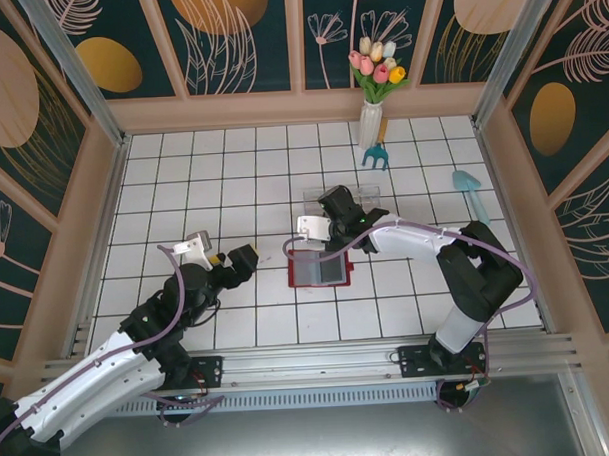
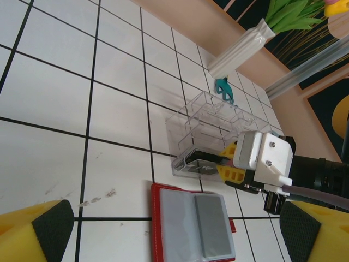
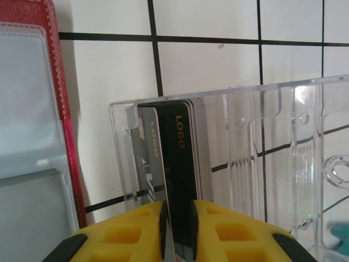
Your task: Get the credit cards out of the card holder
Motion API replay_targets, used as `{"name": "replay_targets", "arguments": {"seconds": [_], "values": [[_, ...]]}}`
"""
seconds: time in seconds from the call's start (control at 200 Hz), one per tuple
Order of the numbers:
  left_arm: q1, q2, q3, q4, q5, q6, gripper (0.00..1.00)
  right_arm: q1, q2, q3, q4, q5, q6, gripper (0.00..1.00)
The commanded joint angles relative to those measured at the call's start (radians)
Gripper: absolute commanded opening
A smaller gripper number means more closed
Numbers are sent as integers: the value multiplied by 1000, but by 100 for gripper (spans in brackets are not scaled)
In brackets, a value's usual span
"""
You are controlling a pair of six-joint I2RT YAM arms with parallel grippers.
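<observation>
Now your right end effector (image 3: 179, 218) straddles a black card (image 3: 182, 164) standing in the clear box (image 3: 283, 147); whether it pinches the card, you cannot tell. Your left end effector (image 1: 244, 258) hangs released, left of the card holder (image 1: 319, 268), which lies open on the counter (image 1: 233, 180) just near the box.

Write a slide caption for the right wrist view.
Right gripper straddles a black card standing with others in the clear box, open card holder at left.

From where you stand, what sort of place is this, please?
Probably a staged robot test cell, not a real room: a white tiled table boxed in by floral wall panels, with an aluminium mounting rail at its near edge.
</observation>
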Motion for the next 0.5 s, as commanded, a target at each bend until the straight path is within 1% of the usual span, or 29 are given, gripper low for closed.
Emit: {"name": "replay_targets", "arguments": {"seconds": [0.0, 0.29, 0.495], "values": [[8, -12, -11, 3, -11, -4, 98, -6, -9, 24, 35, 24, 22, 22], [8, -25, -17, 2, -11, -5, 99, -5, 26, 39, 72, 74, 45, 23], [7, -31, -16, -7, -9, -2, 98, -6, 38, 57, 70, 77, 69, 22]]}}
